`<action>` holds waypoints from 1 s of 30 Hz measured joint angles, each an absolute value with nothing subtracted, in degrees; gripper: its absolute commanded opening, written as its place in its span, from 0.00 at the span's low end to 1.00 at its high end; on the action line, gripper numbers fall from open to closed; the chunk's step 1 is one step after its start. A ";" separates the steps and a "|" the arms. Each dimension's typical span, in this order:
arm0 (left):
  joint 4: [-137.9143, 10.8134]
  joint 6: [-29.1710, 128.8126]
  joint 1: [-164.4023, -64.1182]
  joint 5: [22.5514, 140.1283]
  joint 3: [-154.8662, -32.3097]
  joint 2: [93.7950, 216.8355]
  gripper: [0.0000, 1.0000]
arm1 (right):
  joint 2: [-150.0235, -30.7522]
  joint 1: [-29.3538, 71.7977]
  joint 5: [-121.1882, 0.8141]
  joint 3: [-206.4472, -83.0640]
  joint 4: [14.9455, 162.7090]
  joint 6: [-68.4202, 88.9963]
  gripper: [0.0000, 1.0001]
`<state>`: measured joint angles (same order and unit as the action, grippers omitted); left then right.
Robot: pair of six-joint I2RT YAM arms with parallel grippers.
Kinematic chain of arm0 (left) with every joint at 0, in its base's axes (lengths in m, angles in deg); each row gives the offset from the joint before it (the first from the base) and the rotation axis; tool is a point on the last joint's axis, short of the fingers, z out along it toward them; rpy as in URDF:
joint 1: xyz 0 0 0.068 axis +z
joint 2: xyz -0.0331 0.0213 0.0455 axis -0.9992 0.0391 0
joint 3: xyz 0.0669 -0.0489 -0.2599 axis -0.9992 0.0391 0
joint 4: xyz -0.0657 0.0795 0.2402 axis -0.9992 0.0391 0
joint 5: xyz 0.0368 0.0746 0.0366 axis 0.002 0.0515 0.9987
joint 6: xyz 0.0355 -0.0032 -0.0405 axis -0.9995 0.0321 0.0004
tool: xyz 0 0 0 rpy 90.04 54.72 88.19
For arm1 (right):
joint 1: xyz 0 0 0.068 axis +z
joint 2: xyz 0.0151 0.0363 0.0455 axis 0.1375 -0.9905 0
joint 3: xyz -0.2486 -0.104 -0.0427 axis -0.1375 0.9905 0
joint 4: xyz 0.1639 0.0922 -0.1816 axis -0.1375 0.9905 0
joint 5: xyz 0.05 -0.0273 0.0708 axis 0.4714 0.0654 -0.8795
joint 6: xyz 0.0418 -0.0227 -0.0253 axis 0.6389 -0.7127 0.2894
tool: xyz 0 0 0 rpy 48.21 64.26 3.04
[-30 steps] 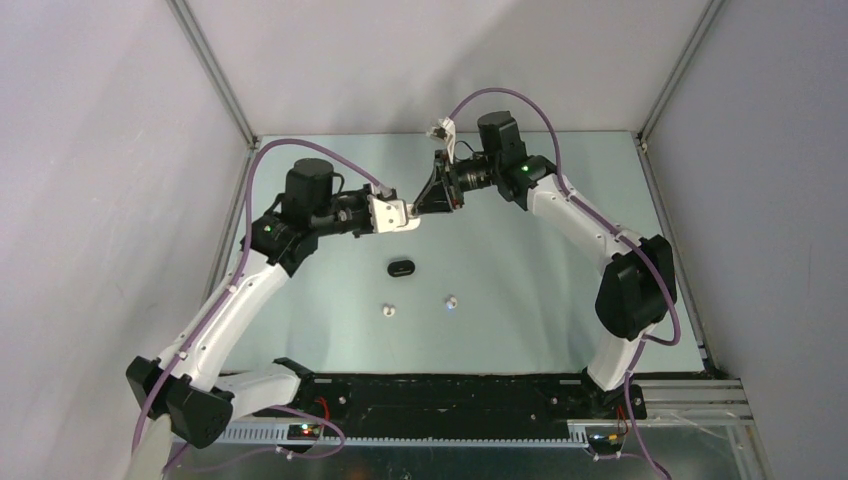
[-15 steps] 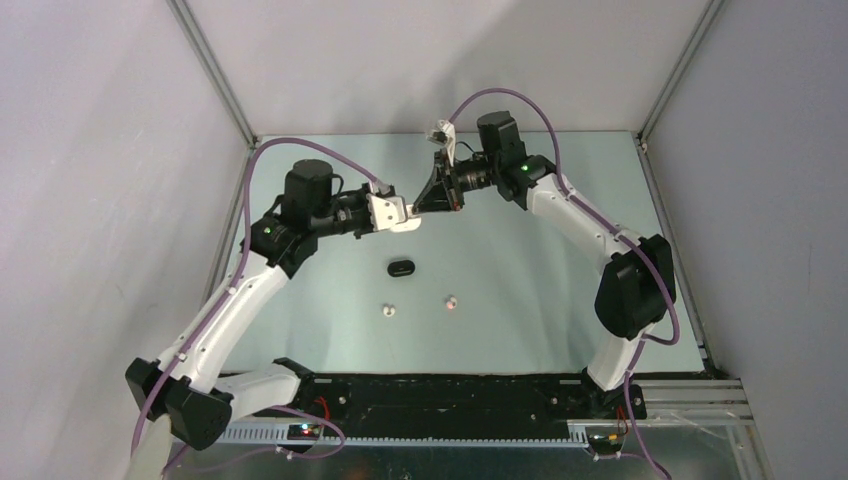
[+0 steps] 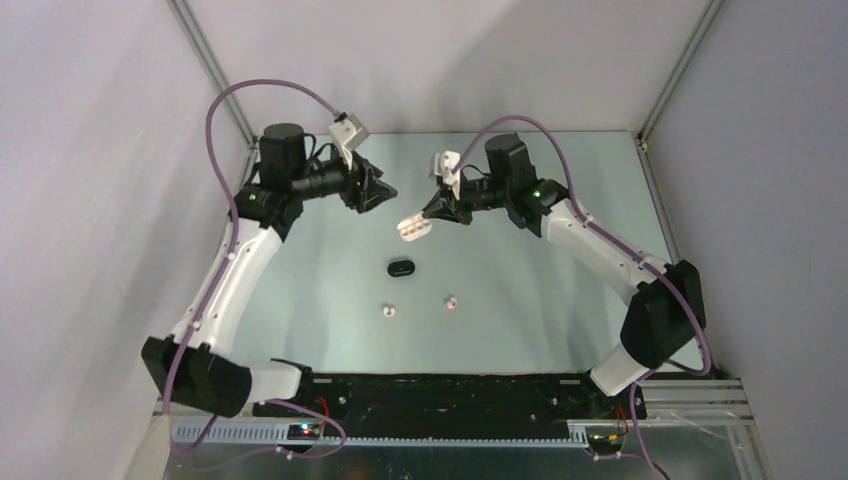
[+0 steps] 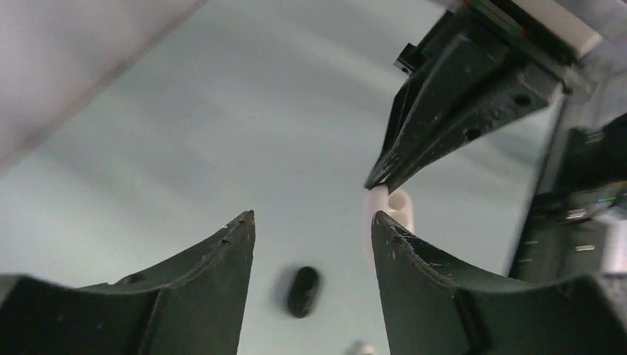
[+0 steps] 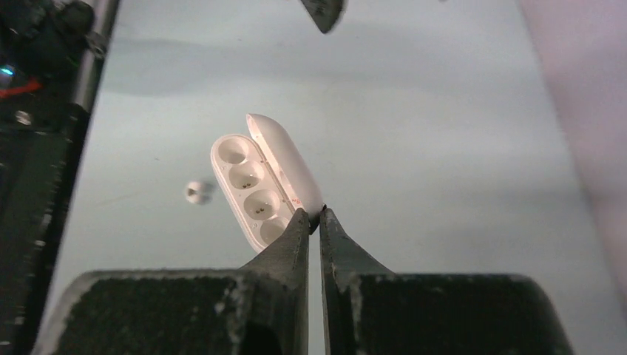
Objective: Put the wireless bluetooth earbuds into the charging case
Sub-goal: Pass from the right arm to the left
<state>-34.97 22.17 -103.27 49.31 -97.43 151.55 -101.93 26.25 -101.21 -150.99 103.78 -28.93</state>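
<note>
Left gripper (image 3: 383, 190) hangs open and empty; one white earbud (image 3: 388, 309) lies on the table (image 3: 520, 300) at its 6 o'clock, well apart, the other earbud (image 3: 451, 300) nearer 5. The charging case (image 3: 415, 228) — lid open, wells empty, long axis roughly 2-to-8 o'clock — is pinched at one end by the right gripper (image 3: 436, 212).

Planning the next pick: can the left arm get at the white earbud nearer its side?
Likely yes. The left hand is open and empty; the white earbud lies alone on the table, clear of the black case, nothing above it.
</note>
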 measured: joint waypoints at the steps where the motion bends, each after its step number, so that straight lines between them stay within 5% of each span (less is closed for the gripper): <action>1: -35.16 25.71 -102.15 46.44 -98.30 152.94 0.63 | -100.90 26.42 -100.21 -149.74 102.84 -30.72 0.00; 12: -33.66 45.25 -100.69 27.10 -99.37 165.69 0.59 | -97.53 30.14 -92.29 -143.12 92.77 -49.10 0.00; 25: -30.77 45.03 -100.54 26.03 -99.48 166.43 0.59 | -97.53 30.22 -90.70 -143.05 89.60 -51.84 0.00; 30: -27.54 42.82 -100.54 27.73 -99.63 167.48 0.48 | -97.53 30.25 -90.37 -143.05 89.53 -51.88 0.00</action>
